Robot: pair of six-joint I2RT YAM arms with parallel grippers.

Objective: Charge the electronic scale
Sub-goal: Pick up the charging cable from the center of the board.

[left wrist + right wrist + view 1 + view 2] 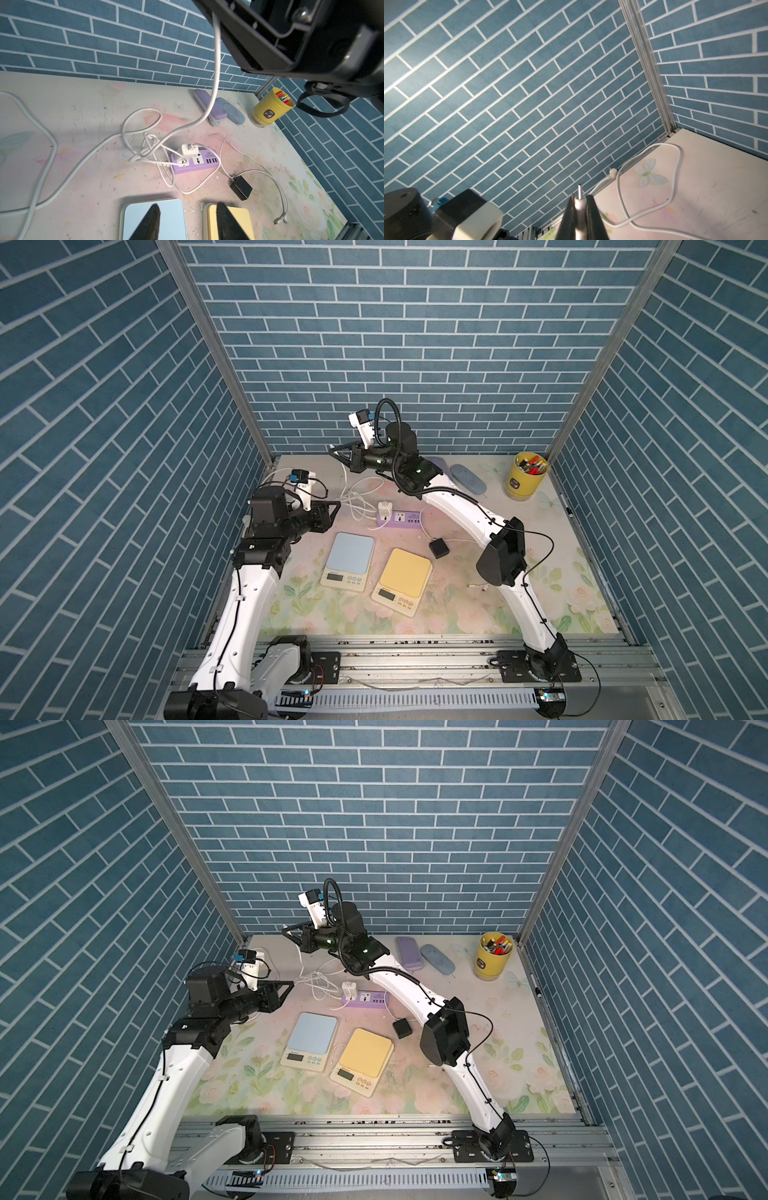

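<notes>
Right wrist view shows my right gripper clenched on the white cable plug, while my left gripper gapes empty and the blue scale lies at nine o'clock of the yellow scale.

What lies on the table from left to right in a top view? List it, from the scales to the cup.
blue scale → yellow scale → black charger block → blue-grey case → yellow pen cup. The purple power strip is left out: it lies right behind the yellow scale.

Blue scale and yellow scale lie flat, adjacent; cable plug held aloft.
</notes>
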